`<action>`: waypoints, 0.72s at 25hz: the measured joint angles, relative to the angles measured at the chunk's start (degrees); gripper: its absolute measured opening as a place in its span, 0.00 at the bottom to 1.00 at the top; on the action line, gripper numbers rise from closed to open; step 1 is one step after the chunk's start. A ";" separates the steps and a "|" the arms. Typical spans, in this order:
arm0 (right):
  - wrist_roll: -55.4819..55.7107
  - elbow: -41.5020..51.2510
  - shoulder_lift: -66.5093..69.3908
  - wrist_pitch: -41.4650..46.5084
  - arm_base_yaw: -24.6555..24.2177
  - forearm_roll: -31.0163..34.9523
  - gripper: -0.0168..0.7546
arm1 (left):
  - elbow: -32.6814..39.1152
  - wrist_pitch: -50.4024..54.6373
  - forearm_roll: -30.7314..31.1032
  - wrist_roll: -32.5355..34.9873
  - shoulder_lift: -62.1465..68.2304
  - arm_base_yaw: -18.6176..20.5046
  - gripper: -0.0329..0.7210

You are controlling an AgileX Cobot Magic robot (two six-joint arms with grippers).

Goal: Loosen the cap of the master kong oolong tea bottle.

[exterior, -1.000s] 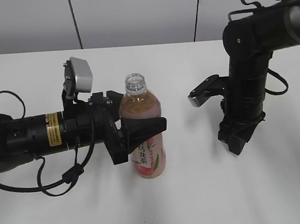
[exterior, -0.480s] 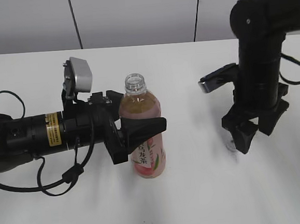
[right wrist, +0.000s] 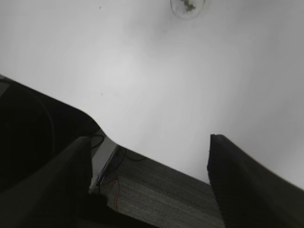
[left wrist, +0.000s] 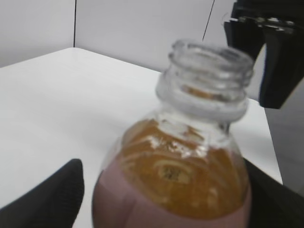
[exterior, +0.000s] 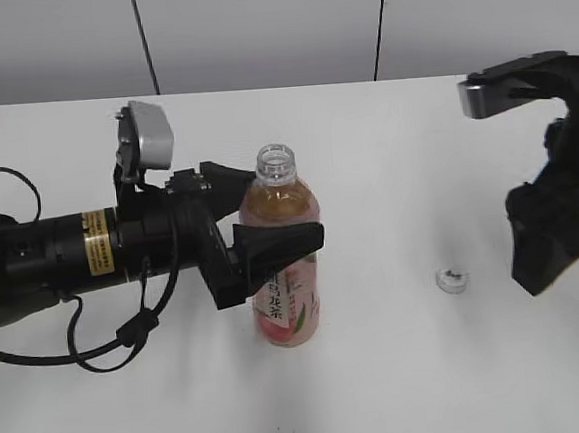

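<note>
The oolong tea bottle (exterior: 285,262) stands upright on the white tabletop (exterior: 402,368), neck bare, standing loosely between the open fingers of the left hand (exterior: 272,248). The cap (exterior: 453,281) lies apart to its right. The right hand (right wrist: 147,185) hangs spread, holding nothing.

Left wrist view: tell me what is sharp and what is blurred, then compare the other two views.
Left wrist view: the bottle is soft, its open neck blurred. Right wrist view: the cap is a faint smudge at the top edge. Exterior view: evenly lit and sharp, with only faint shadows on the table.
</note>
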 joint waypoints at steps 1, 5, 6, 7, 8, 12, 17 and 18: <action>0.02 1.73 -2.45 0.13 0.00 0.00 0.76 | 0.00 0.00 -0.06 0.00 -0.50 0.00 0.79; 0.12 9.43 -12.63 0.85 0.00 0.05 0.76 | 0.00 0.31 -0.82 -0.12 -3.13 0.00 0.82; 0.09 11.39 -15.42 0.54 0.00 0.05 0.76 | 0.00 0.45 -0.87 -0.54 -3.79 0.00 0.82; 0.09 13.38 -17.74 0.19 0.00 0.05 0.76 | 0.00 0.66 -0.87 -0.82 -4.67 0.00 0.82; 0.09 15.04 -20.40 -0.28 0.00 0.05 0.76 | 0.00 0.72 -0.87 -1.24 -5.59 0.00 0.82; 0.13 22.20 -29.64 -0.65 0.00 0.11 0.76 | 0.00 0.78 -0.87 -2.37 -8.74 0.00 0.82; 0.13 29.78 -41.27 -3.50 0.00 0.11 0.76 | 0.00 1.67 -0.87 -4.39 -11.98 0.00 0.82; 0.13 30.98 -44.51 -4.62 0.00 0.11 0.76 | 0.00 2.12 -0.87 -4.99 -12.76 0.00 0.82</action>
